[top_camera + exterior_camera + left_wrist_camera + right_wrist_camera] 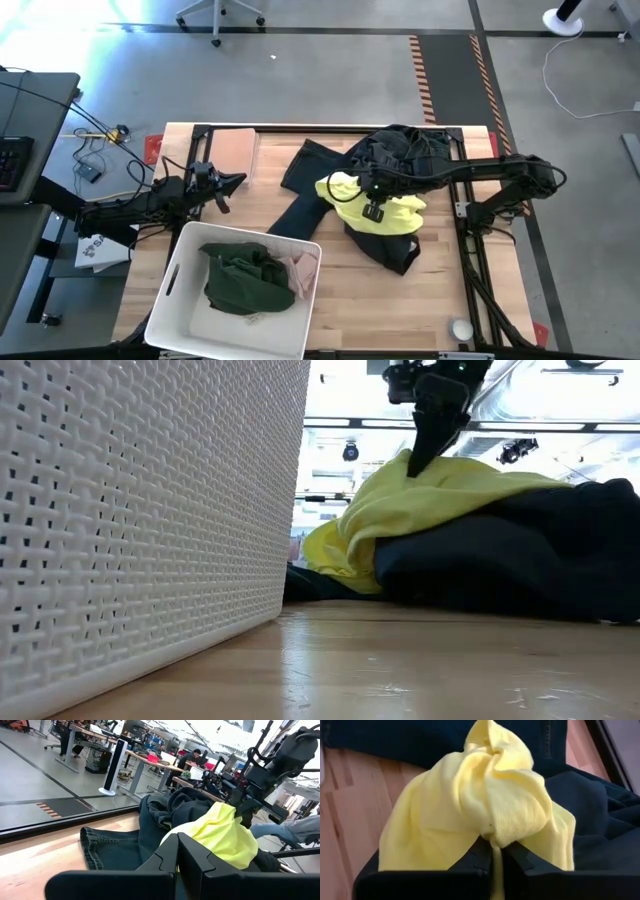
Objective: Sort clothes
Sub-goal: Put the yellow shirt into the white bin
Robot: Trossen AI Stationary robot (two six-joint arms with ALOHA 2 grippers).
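Note:
A bright yellow garment (392,212) lies on a heap of dark clothes (400,150) at the table's middle right. Dark denim jeans (298,190) are spread out on the heap's left side, and a black garment (392,250) sits at its near side. My right gripper (492,846) is shut on the yellow cloth (470,810). My left gripper (238,181) waits shut and level at the table's left, touching nothing. A dark green garment (245,280) and a pale pink one (306,265) lie in the white basket (175,285). My right gripper pinches a bunched fold of the yellow garment (506,827) between its two fingers, with several layers gathered there. The fingers come from above, slanting down (418,455). The cloth rises in a peak to the fingertips, while the rest of it (400,520) lies on the dark clothes.
The white basket's woven wall (140,510) stands at the table's near left. A tan flat board (232,152) lies at the far left. A small white ball (460,328) sits near the front right corner. Bare wood shows in front of the heap.

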